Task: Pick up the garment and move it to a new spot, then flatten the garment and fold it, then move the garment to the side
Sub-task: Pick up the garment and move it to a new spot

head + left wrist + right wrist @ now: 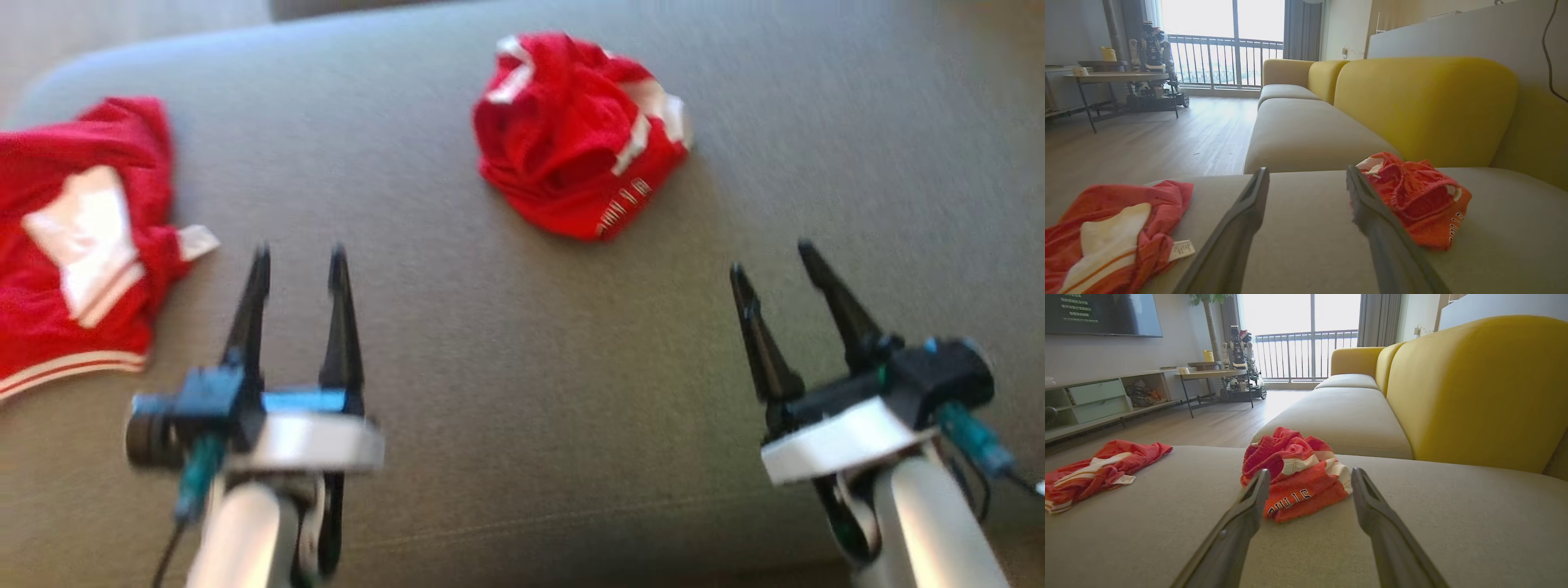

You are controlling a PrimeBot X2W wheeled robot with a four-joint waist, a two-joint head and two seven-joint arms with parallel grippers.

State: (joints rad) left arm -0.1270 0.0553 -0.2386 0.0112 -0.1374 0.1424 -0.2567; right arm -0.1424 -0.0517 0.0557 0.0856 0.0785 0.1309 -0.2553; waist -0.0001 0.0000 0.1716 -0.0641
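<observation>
Red garment with white stripes and lettering, bunched in a heap near the cushion's far edge, second garment rumpled at left edge, left gripper and right gripper spread, empty

Head view: high above, facing steeply down on the grey sofa seat.
Left wrist view: low, close over the seat, facing the window.
Right wrist view: equally low, same heading.
Shared: crumpled red garment; spread red garment at frame left.
</observation>
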